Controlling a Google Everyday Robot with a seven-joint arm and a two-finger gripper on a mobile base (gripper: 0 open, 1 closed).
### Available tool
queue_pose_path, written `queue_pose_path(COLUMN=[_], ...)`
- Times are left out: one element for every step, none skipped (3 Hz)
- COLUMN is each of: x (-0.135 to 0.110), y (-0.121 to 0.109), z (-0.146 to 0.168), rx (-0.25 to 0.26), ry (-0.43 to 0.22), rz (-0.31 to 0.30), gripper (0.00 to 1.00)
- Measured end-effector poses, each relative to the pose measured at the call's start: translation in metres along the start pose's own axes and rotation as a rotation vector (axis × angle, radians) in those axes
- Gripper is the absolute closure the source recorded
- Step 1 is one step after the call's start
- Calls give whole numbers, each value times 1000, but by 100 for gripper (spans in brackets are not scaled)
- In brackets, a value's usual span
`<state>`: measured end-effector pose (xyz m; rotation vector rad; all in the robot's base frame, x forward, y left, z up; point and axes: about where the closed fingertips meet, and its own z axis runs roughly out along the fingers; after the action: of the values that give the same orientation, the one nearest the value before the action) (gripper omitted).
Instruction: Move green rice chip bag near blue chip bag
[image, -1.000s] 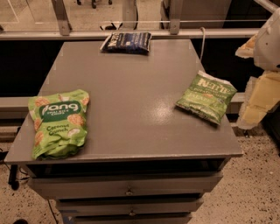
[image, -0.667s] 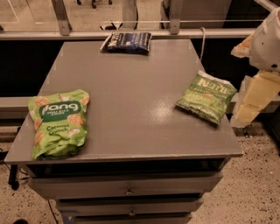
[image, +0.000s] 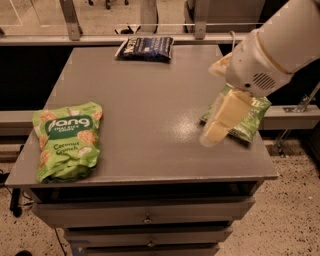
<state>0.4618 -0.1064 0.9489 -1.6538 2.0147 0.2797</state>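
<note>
The green rice chip bag (image: 67, 140) is a light-green pouch reading "Coconut Crunch". It lies flat at the front left of the grey table (image: 150, 100). The blue chip bag (image: 146, 48) lies flat at the table's far edge, middle. My gripper (image: 220, 122) hangs from the white arm (image: 280, 45) that reaches in from the upper right. It is over the table's right side, far from both bags, and holds nothing that I can see.
A smaller dark-green "Kettle" bag (image: 247, 117) lies at the right edge, partly hidden behind my gripper. Drawers (image: 145, 217) sit under the tabletop. A metal rail (image: 150, 24) runs behind the table, with speckled floor (image: 290, 210) to the right.
My arm has swung left from the right edge of view, over the table's right side and in front of the Kettle bag. The bags have not moved.
</note>
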Motion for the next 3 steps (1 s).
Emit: queue_pose_path(x=[-48,-95,-137], y=[20,54,84], z=[36,82,122], rx=[-64,-132,-183], ry=[-141,-260,-345], rz=[-14,-25,-47], gripper=[0,0,0])
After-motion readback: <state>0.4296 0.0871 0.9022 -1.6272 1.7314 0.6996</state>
